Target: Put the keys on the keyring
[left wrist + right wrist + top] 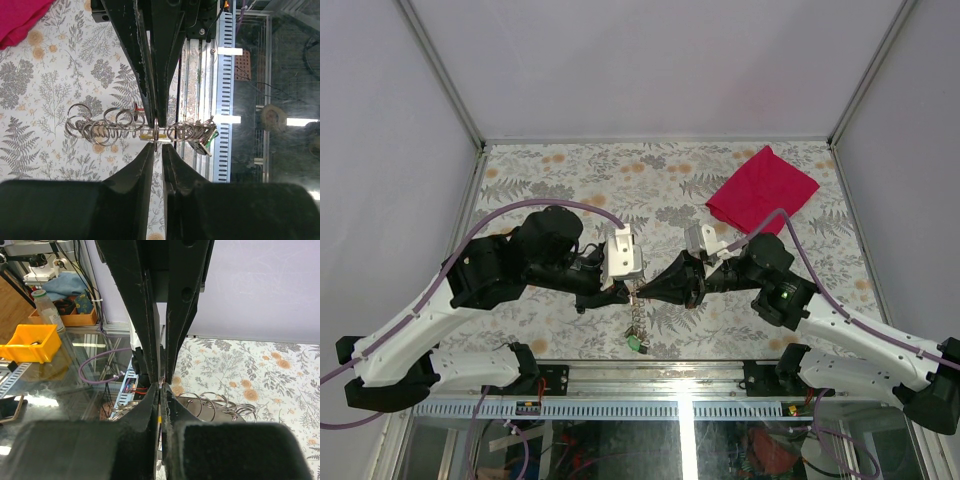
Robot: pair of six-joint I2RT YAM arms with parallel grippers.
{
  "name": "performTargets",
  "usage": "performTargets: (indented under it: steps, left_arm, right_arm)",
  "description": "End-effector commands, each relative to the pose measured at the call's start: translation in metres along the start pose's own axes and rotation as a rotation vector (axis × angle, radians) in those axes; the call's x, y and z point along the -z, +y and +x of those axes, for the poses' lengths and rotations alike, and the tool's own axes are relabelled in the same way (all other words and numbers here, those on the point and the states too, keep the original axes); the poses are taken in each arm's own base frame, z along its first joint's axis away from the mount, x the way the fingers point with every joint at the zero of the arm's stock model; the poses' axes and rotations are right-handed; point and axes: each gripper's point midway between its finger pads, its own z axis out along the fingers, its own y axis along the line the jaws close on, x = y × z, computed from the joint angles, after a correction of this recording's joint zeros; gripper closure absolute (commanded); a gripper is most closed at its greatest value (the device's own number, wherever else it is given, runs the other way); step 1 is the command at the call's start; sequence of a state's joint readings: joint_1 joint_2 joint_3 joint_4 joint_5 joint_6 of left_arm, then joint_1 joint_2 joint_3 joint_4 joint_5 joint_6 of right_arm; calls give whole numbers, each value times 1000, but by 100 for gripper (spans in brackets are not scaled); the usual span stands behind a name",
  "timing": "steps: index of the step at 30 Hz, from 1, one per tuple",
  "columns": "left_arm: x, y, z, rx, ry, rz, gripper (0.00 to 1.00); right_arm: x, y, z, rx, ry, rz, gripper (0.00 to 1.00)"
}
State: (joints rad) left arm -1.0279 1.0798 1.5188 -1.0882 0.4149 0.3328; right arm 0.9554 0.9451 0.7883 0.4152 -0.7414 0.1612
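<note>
Both grippers meet tip to tip above the table, the left gripper [628, 291] facing the right gripper [642, 290]. Between them one ring of the keyring [156, 133] stands edge-on. In the left wrist view my left gripper [157, 146] has its jaws almost together on that ring. In the right wrist view my right gripper [161, 390] is shut on it from the other side. A yellow key [146, 135] lies against the ring, and a sliver of the red key [138, 106] shows beside the right arm's fingers [165, 50]. Linked rings [95, 127] trail off.
A small green tag [635, 343] hangs at the low end of the ring chain, just short of the metal rail [680, 375] at the table's near edge. A red cloth [762, 188] lies at the back right of the floral table.
</note>
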Motion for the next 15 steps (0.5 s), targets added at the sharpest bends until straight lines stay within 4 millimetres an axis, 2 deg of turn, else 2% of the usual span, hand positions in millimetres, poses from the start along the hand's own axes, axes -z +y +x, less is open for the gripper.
performTargets:
  steps: [1,5,10,15]
  left_arm:
    - [1,0,-20,-44,-80,3,88]
    - [2,0,-24,-48,-105,-1,89]
    - [0,1,-23,-45,-100,-2,100]
    - [0,0,-22,-42,-100,-1,100]
  right_arm:
    - [2,7,-64,126,-157,3,100]
    - [2,7,-64,123,-160,1,100]
    - [3,8,-66,121,-171,3,100]
    - [5,10,-73,124,-204,6,100]
